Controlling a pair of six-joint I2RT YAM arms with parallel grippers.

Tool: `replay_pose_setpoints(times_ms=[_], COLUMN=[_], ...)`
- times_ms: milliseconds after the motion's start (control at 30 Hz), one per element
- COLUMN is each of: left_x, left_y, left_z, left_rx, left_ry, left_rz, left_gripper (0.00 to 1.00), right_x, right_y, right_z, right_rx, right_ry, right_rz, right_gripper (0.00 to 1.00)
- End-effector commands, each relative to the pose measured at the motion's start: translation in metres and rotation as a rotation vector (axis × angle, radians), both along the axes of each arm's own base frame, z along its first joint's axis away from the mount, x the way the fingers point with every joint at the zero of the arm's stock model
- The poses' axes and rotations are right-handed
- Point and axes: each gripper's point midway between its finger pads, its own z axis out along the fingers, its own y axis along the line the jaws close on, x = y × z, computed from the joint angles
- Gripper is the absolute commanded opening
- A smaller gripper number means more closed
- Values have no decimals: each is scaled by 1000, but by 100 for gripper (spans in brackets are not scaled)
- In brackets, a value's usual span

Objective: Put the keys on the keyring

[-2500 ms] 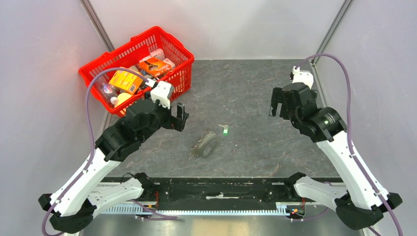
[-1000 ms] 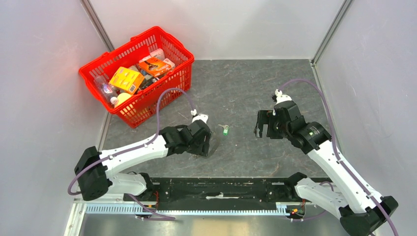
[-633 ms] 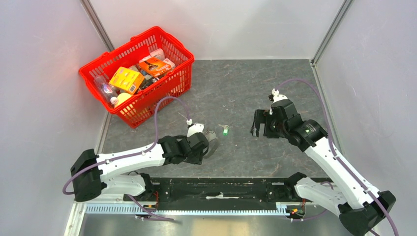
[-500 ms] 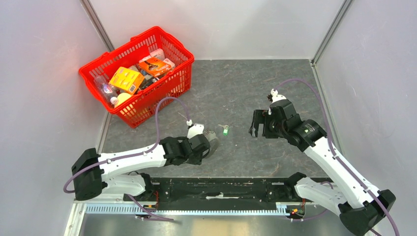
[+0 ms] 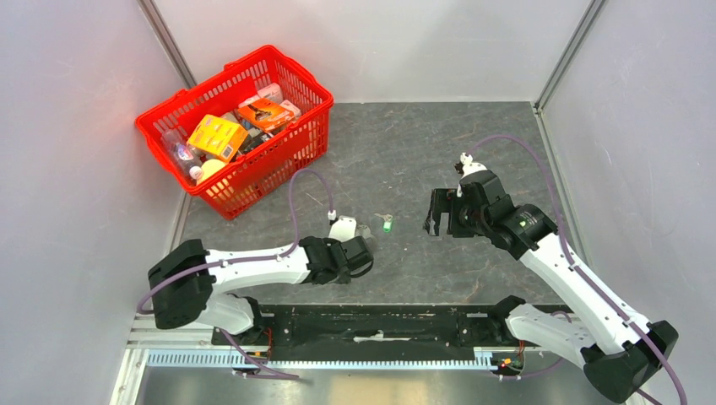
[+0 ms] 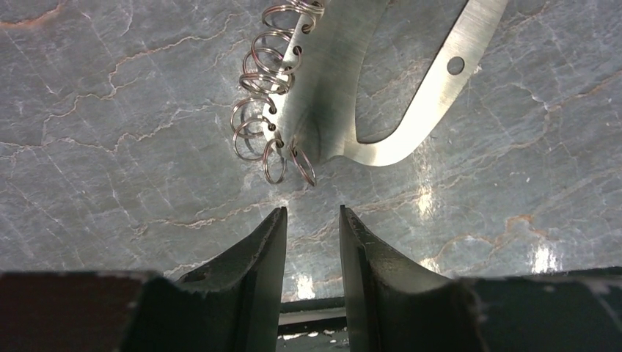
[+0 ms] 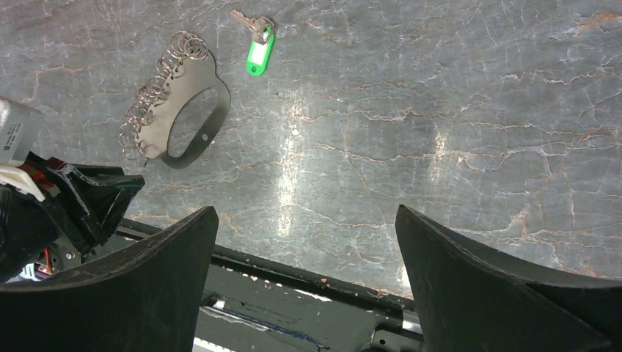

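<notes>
Two sets of fingers face one keyring (image 6: 330,81), which lies on the desk (image 6: 110,161). The left fingers (image 6: 257,257) are the nearer. Their tips sit just short of the keyring's near end, narrowed to a slim gap with only bare desk between them. The keyring's long axis runs away from those tips and leans right, with split rings (image 6: 257,110) strung along its left edge. The key (image 7: 260,51), green-tagged, lies just beyond the keyring's far end, not touching it. The right fingers (image 7: 147,279) hang spread wide and empty, well apart from the keyring, on the key's side.
</notes>
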Motion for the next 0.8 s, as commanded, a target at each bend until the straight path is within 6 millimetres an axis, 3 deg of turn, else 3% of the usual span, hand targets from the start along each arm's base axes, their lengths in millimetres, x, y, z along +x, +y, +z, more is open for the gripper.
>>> replay_pose_setpoints(times_ms=[0, 467, 767], left_x=[16, 24, 26], left_y=[-16, -23, -10], left_z=[7, 2, 3], left_rx=[-48, -37, 6], left_ry=[-72, -95, -119], left_rz=[60, 60, 84], left_gripper=[39, 31, 28], right_x=[1, -2, -4], right_y=[5, 7, 9], right_z=[3, 5, 7], right_rx=[17, 27, 31], right_ry=[-22, -26, -27], right_rz=[22, 41, 49], right_gripper=[99, 99, 99])
